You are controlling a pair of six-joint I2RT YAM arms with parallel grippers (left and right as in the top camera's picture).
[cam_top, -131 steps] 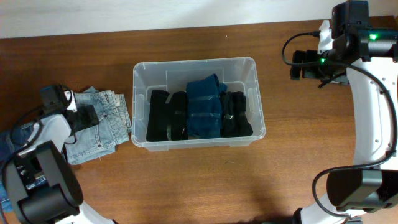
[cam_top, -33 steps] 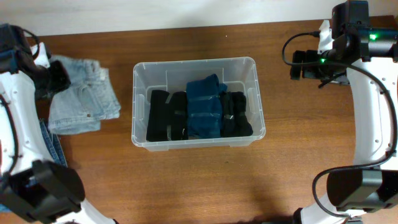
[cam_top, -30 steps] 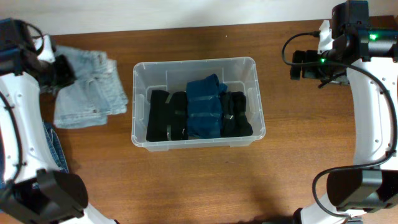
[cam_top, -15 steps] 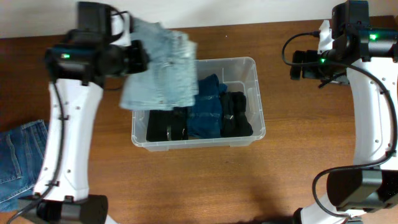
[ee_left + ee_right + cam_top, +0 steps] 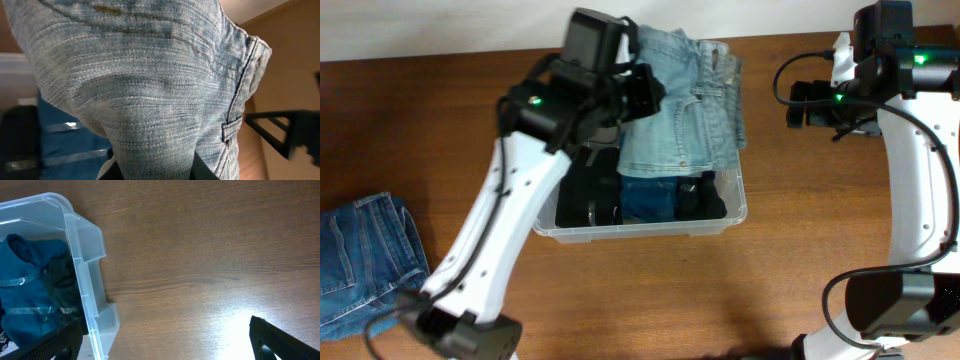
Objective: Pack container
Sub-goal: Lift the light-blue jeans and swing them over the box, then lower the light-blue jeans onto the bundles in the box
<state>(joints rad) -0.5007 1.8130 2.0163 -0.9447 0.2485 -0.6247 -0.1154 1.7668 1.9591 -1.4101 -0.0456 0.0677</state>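
The clear plastic container (image 5: 738, 207) stands mid-table, with black garments (image 5: 584, 196) and a dark blue garment (image 5: 646, 196) inside. A folded pair of light blue jeans (image 5: 685, 100) hangs over its back right part, held by my left gripper (image 5: 642, 92), which is shut on the denim. In the left wrist view the jeans (image 5: 150, 85) fill the frame, pinched between dark fingers (image 5: 126, 170) at the bottom. My right gripper (image 5: 802, 104) is right of the container, open with nothing in it. Its wrist view shows the container's corner (image 5: 85, 255) and the gripper (image 5: 165, 342) over bare wood.
A darker pair of blue jeans (image 5: 365, 262) lies at the table's front left edge. My left arm (image 5: 495, 220) stretches diagonally from the front left to the container, crossing its left side. The pale wall runs along the back of the wooden table (image 5: 820, 250).
My left gripper has carried the light blue jeans rightward from the table's left side to above the container's back right. The right arm has not moved.
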